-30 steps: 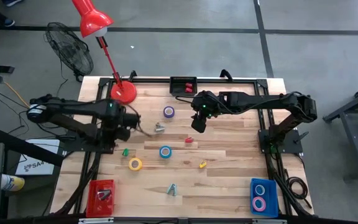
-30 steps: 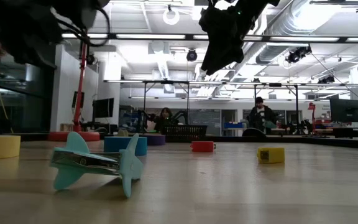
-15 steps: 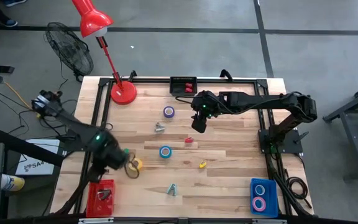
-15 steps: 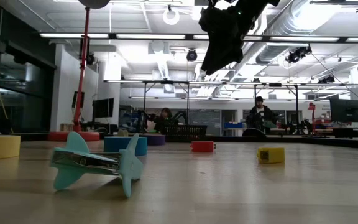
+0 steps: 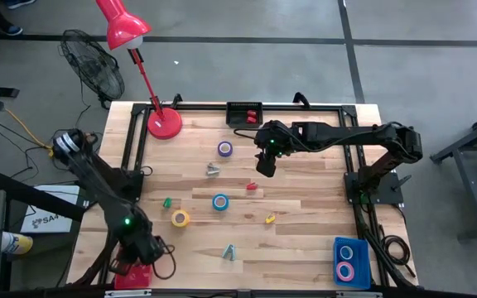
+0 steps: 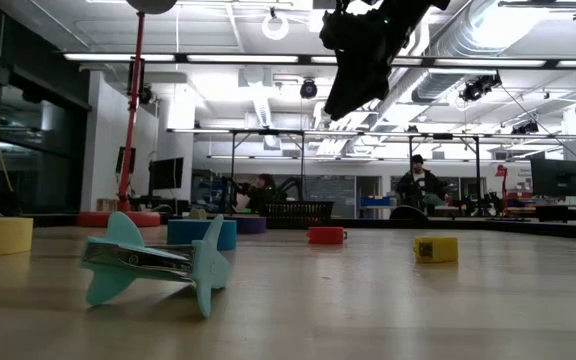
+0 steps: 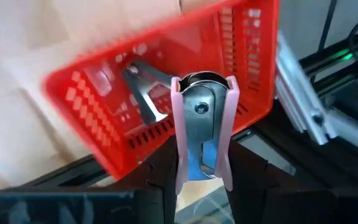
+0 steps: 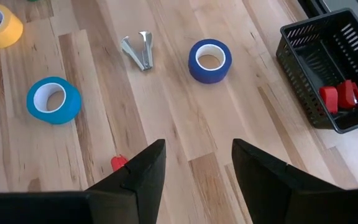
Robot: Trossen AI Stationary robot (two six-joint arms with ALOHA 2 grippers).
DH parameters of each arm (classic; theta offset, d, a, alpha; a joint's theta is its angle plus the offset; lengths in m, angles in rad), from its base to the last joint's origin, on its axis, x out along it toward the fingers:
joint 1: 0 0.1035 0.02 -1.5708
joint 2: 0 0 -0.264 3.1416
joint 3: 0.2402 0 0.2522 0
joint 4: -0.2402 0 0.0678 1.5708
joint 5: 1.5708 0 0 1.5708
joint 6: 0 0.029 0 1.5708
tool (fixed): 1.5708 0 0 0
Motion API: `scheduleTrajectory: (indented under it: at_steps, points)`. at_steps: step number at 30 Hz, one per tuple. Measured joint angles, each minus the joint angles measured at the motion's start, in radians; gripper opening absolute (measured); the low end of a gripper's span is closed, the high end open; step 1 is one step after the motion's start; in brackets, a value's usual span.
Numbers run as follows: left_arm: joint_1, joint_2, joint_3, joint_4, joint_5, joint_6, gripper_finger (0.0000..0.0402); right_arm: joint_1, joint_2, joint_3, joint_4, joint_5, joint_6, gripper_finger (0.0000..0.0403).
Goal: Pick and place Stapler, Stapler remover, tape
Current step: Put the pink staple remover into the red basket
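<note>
My left gripper (image 5: 143, 258) is at the table's near left corner, above the red basket (image 5: 136, 276), shut on a pink-handled staple remover (image 7: 201, 124). In the left wrist view the basket (image 7: 247, 68) holds a metal staple remover (image 7: 143, 93). My right gripper (image 5: 263, 167) hangs open and empty above the far middle of the table. A purple tape roll (image 5: 224, 149), a blue one (image 5: 220, 202) and a yellow one (image 5: 180, 218) lie flat on the table. A grey staple remover (image 5: 213, 170) and a teal one (image 5: 229, 252) also lie there. My left gripper pinches the pink staple remover by its lower end (image 7: 201, 177) between its two fingers, one on each pink side. The remover sticks out forward past the fingertips and is lifted clear, above the red basket. The fingers themselves are dark and hard to make out.
A small red stapler (image 5: 252, 186), a yellow one (image 5: 270, 219) and a green piece (image 5: 167, 202) lie on the table. A black basket (image 5: 243, 112) holding a red stapler stands at the far edge, a blue bin (image 5: 349, 261) with tape rolls at the near right, and a red lamp base (image 5: 165, 122) at the far left.
My left gripper has swung from beside the green piece on the left of the table toward the near left corner and now stands over the red basket.
</note>
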Motion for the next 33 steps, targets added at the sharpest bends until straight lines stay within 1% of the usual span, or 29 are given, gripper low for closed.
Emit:
scheduleTrajectory:
  at_steps: [4,9,13,18,23,33]
  points:
    - [-0.025,0.070,0.000,0.004,0.034,0.000,0.0099,0.000,0.000,0.000,0.000,0.000,0.000,0.0177]
    - [-0.029,0.142,0.000,0.014,0.079,-0.001,0.0099,0.000,0.000,0.000,0.000,0.000,0.000,0.0177]
    - [-0.029,0.177,-0.001,0.089,0.111,0.001,0.0099,0.000,0.000,0.000,0.000,0.000,0.000,0.0177]
    - [-0.029,0.185,-0.001,0.204,0.084,0.002,0.0099,0.000,0.000,0.000,0.000,0.000,0.000,0.0177]
    - [-0.029,0.185,-0.001,0.217,0.077,0.000,0.0099,0.000,0.000,0.000,0.000,0.000,0.000,0.0177]
    - [-0.029,0.185,-0.016,0.216,0.119,-0.001,0.0099,0.000,0.000,0.000,0.000,0.000,0.000,0.0177]
